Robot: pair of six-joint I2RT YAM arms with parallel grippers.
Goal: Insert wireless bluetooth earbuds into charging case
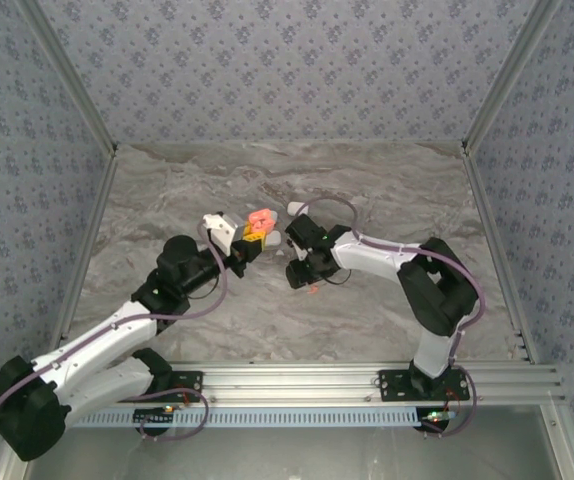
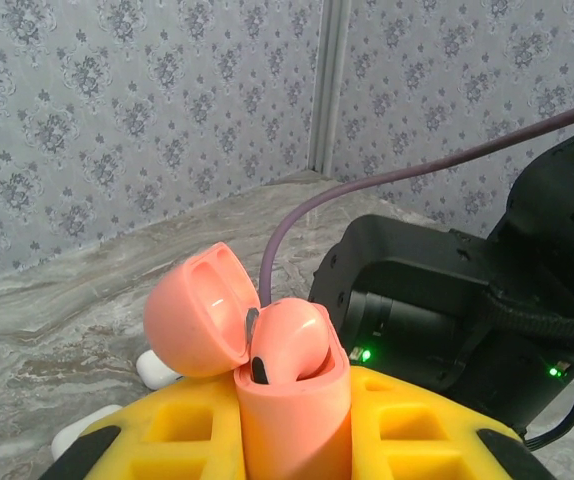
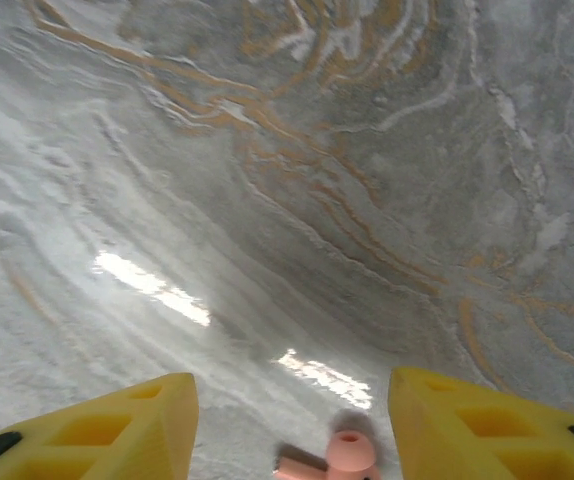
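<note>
left gripper clamping salmon-pink rounded plastic charging case between yellow fingers, hinged lid standing open to its left. salmon-pink plastic earbud sitting in case's well, just above fingers. right gripper hanging over grey marbled table, jaws standing apart, gripping nothing. second salmon-pink stemmed plastic earbud lying on table between its fingers, touching neither.
</note>
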